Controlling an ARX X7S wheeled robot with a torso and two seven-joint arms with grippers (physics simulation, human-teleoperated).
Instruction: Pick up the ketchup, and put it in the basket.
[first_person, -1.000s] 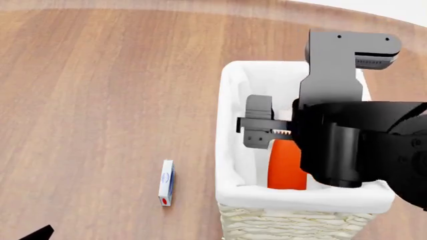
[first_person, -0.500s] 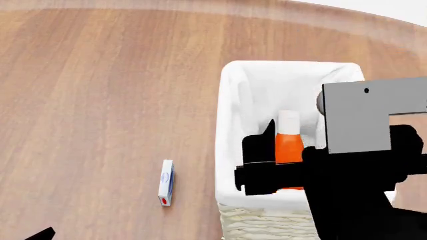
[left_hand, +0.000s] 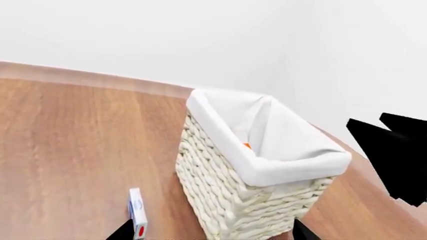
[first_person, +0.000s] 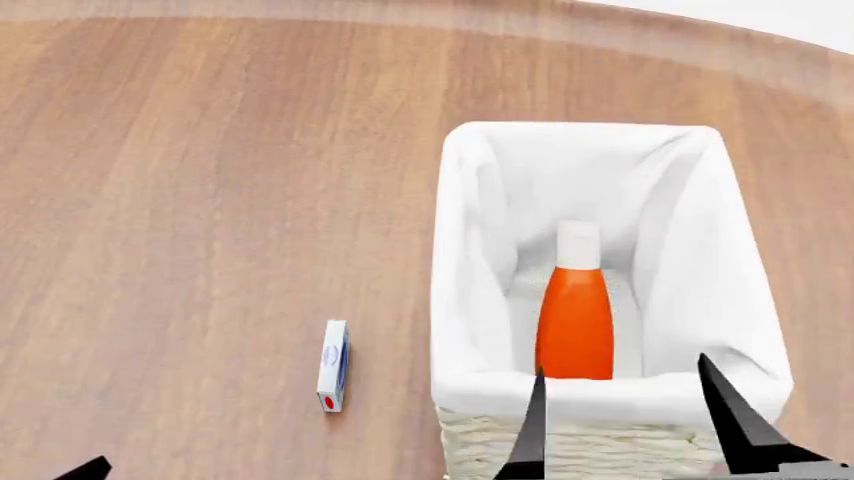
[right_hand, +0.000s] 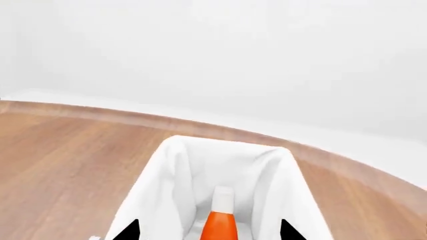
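The ketchup (first_person: 575, 320), a red-orange bottle with a white cap, lies inside the basket (first_person: 461, 250) on its white liner, cap pointing away from me. It also shows in the right wrist view as the ketchup (right_hand: 219, 225) within the basket (right_hand: 160, 190). My right gripper (first_person: 627, 425) hangs open at the basket's near rim, nothing between its fingers, clear of the bottle. My left gripper (left_hand: 210, 235) is open low, well left of the basket (left_hand: 220, 195), only its fingertips showing. An orange speck of ketchup (left_hand: 246, 145) peeks over the liner.
A small white box (first_person: 332, 365) with blue and red print lies on the wooden table (first_person: 200, 200) left of the basket; it appears too as the box (left_hand: 137, 212). The table's curved far edge (right_hand: 80, 112) meets a white wall.
My right arm has pulled back toward me and up out of the basket, leaving the ketchup lying inside. The bottle, earlier between the fingers, now rests free.
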